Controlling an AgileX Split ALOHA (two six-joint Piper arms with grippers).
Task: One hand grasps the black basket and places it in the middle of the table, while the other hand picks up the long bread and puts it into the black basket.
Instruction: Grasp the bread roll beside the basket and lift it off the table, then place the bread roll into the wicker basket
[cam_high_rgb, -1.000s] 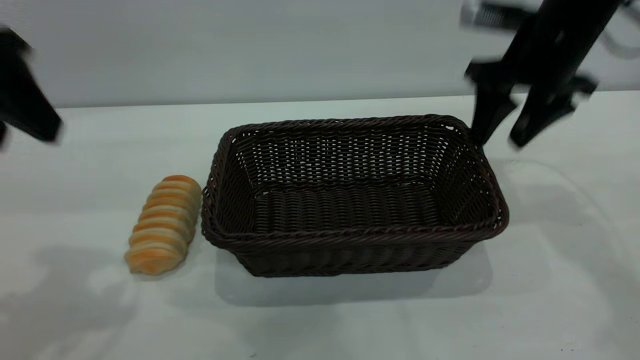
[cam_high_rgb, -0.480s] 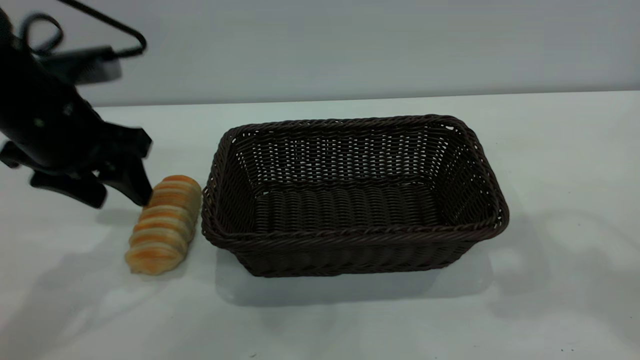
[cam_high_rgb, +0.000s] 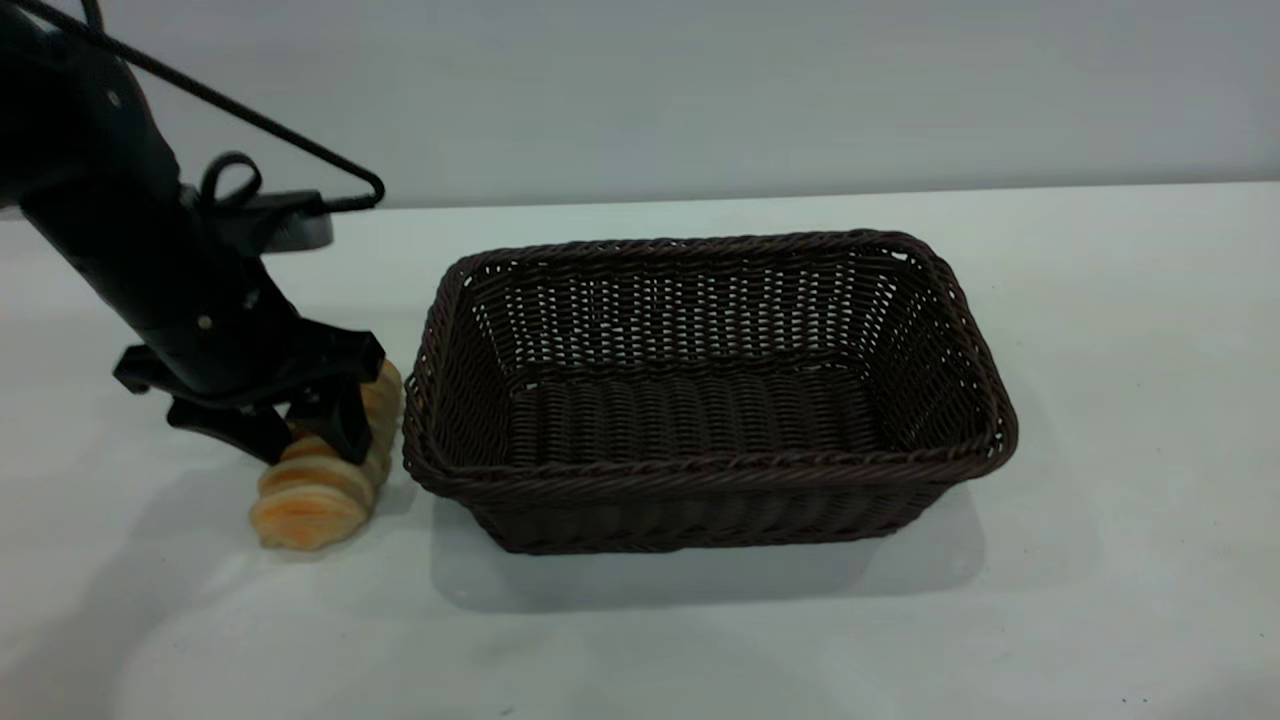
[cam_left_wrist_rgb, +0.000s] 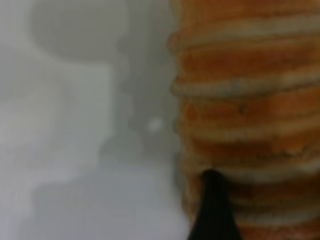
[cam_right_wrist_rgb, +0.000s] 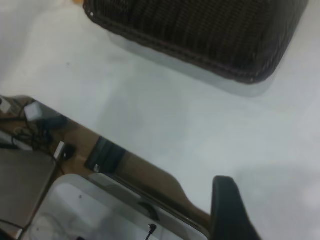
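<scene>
The black basket stands empty in the middle of the table. The long bread lies on the table just left of the basket, almost touching its left side. My left gripper is open and low over the bread's far half, one finger on each side of it. In the left wrist view the bread fills the right half of the picture and one dark fingertip sits by its edge. My right gripper is outside the exterior view. In the right wrist view one of its fingers hangs empty above the table, away from the basket.
The right wrist view shows the table's brown edge, with cables and a pale bin below it. A plain grey wall stands behind the table.
My right arm has pulled away from the basket's far right corner and left the exterior view. My left arm has come in from the left and lowered over the bread. Basket and bread have not moved.
</scene>
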